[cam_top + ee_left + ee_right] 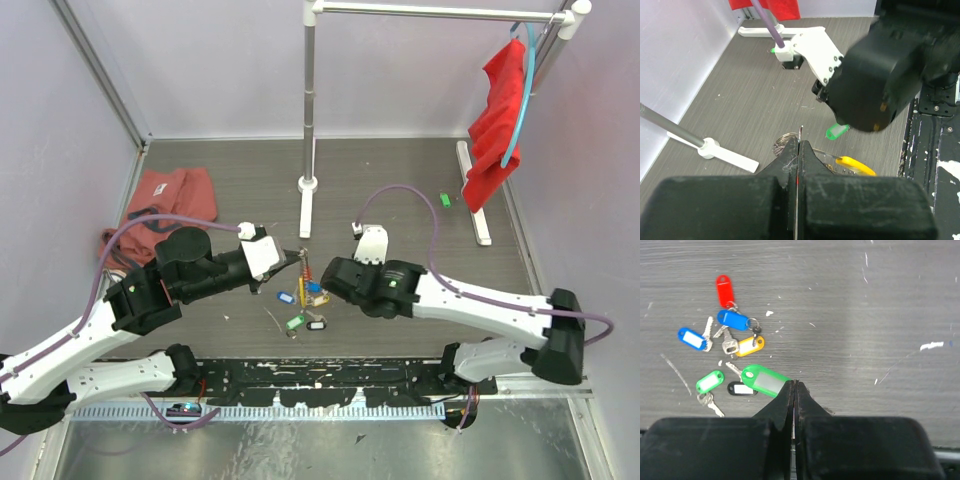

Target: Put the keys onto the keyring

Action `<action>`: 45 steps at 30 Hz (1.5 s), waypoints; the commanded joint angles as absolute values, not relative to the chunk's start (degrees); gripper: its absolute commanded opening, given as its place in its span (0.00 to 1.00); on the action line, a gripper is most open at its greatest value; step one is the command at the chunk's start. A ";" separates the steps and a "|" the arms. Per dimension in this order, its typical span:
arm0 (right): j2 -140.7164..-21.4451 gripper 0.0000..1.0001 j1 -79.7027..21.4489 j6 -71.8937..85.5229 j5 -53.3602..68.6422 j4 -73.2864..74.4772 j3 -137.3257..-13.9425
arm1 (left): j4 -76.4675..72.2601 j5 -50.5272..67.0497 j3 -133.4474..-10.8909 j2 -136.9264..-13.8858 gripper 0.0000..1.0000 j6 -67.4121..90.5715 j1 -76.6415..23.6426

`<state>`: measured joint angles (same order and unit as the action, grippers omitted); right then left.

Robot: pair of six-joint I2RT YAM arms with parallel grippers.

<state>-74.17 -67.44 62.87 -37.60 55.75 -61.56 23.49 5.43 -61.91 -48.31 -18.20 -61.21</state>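
Observation:
My left gripper is shut on a thin wire of the keyring, whose silvery coil lies just left of the fingertips. The keyring's yellow section curves away to the right. From above, the keyring hangs between the two grippers. My right gripper is shut on the end of a green-tagged key, held above the table. That green tag also shows under the right gripper's body. Loose keys lie below: red, blue, another blue, gold, small green, black.
A crumpled red cloth lies at the back left. A rack's upright stands behind the grippers, with a red cloth hanging at the right end. A small green piece lies near the rack's white foot.

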 commanded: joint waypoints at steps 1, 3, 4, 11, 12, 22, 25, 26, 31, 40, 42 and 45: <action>-65.53 0.01 -67.76 41.21 -35.98 48.44 -60.49 | 21.97 5.98 -61.68 -47.74 0.00 -18.54 -61.00; -61.34 0.01 -67.76 39.58 -34.36 46.54 -57.56 | 21.97 5.91 -61.65 -47.70 0.00 -18.53 -61.00; -60.27 0.01 -67.69 39.50 -34.29 46.30 -55.96 | 21.97 5.97 -61.59 -47.72 0.00 -18.54 -61.04; -65.45 0.01 -64.52 32.54 -23.12 45.97 -51.81 | 22.09 6.02 -61.70 -48.11 0.00 -18.56 -61.04; -66.41 0.01 -64.51 29.83 -20.59 44.76 -51.48 | 22.14 6.08 -61.70 -48.07 0.00 -18.61 -61.01; -74.90 0.01 -60.55 24.05 -7.41 36.70 -46.24 | 22.28 5.98 -61.70 -48.05 0.00 -18.72 -61.00; -76.82 0.01 -60.49 24.96 -7.60 34.26 -45.51 | 22.32 5.97 -61.69 -48.07 0.00 -18.72 -61.00; -77.23 0.01 -60.47 25.36 -7.90 33.75 -45.32 | 22.37 5.98 -61.70 -48.07 0.00 -18.72 -61.01; -78.00 0.07 -60.52 27.76 -9.47 31.93 -44.25 | 22.41 5.98 -61.70 -48.17 0.00 -18.75 -61.00; -75.27 0.26 -60.47 31.80 -10.87 31.43 -42.36 | 22.41 5.98 -61.68 -48.28 0.00 -18.76 -61.00; -74.70 0.26 -60.51 32.70 -10.88 31.76 -42.05 | 22.41 6.02 -61.70 -48.38 0.00 -18.80 -61.00; -74.26 0.26 -60.48 33.83 -10.66 32.28 -41.59 | 22.42 6.01 -61.68 -48.39 0.00 -18.80 -61.00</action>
<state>-76.66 -60.51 30.98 -9.41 32.99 -42.09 23.53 5.45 -61.91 -48.45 -18.22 -61.21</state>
